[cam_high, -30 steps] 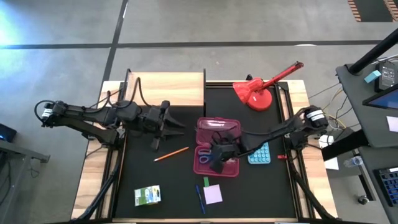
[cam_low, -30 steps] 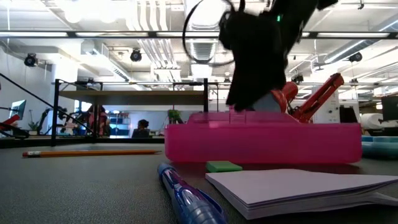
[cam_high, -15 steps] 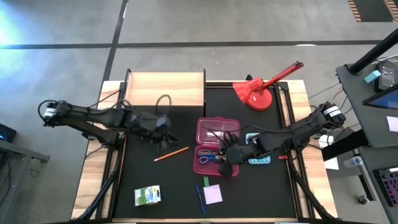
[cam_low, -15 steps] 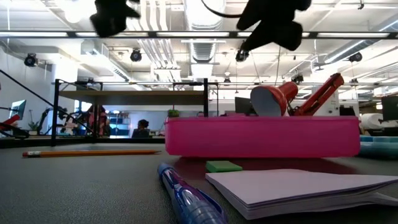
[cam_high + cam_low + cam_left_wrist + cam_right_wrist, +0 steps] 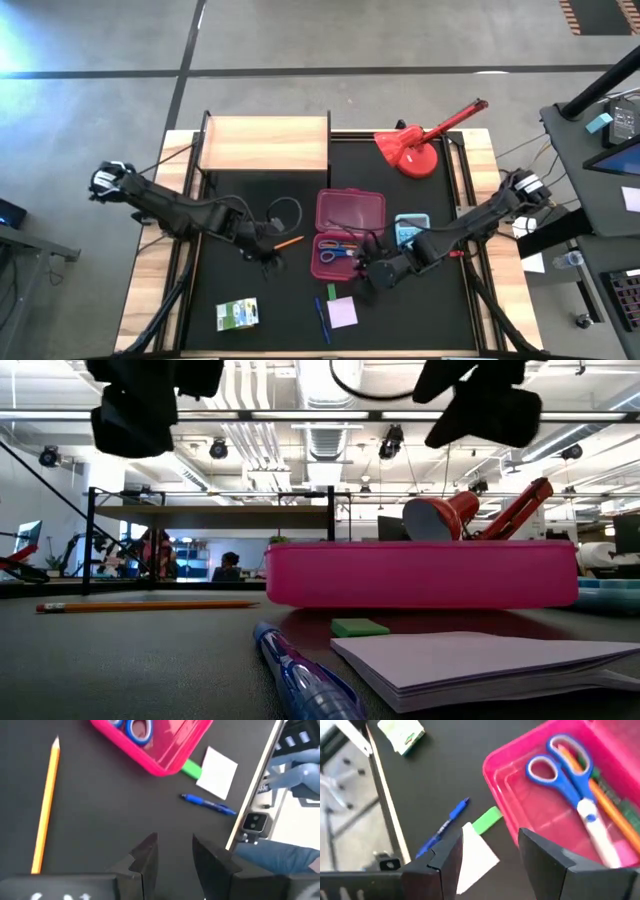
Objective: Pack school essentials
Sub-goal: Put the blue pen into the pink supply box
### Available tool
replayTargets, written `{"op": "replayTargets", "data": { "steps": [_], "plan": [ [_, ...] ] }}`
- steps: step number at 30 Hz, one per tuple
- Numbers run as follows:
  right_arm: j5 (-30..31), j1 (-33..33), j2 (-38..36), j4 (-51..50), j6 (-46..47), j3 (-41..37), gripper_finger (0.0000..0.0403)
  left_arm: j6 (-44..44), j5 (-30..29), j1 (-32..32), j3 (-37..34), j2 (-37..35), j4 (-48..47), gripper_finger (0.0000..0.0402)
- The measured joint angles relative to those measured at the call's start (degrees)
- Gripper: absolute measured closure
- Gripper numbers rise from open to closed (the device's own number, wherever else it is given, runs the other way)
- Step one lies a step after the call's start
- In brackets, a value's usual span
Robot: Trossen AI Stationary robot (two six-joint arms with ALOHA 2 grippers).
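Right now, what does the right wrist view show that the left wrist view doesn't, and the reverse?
Only the right wrist view shows the green-and-white box and an orange pencil lying beside the scissors in the case, past the open right gripper.

Only the left wrist view shows the loose orange pencil lying on the mat, beyond the open left gripper.

Both show the pink case holding the blue-handled scissors, and outside it the green eraser, blue pen and sticky-note pad.
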Motion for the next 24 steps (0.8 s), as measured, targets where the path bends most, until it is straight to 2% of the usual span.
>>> {"op": "replayTargets", "data": {
  "steps": [9, 12, 15, 20, 24],
  "plan": [
    [3.7, 2.65, 5.7, 10.85, 11.8, 0.27, 0.0223, 2.0, -0.76, -2.36, 0.0, -1.42, -5.12, 0.0299],
    [3.97, 3.26, 9.26, 10.08, 14.62, 3.59, 0.0223, 2.88, -0.75, -3.57, 0.0, -2.32, -6.55, 0.0299],
    [3.87, 3.37, 13.3, 4.48, 15.92, 9.85, 0.0223, 4.3, -0.86, -4.99, 0.0, -3.49, -7.05, 0.0299],
    [3.06, 3.37, 21.45, -10.54, 18.89, 22.68, 0.0223, 6.87, -0.95, -7.23, 0.0, -4.78, -7.19, 0.0299],
    [0.18, 3.37, 27.18, -13.85, 21.69, 30.77, 0.0223, 7.52, -0.95, -8.77, 0.0, -5.7, -7.2, 0.0299]
  ]
}}
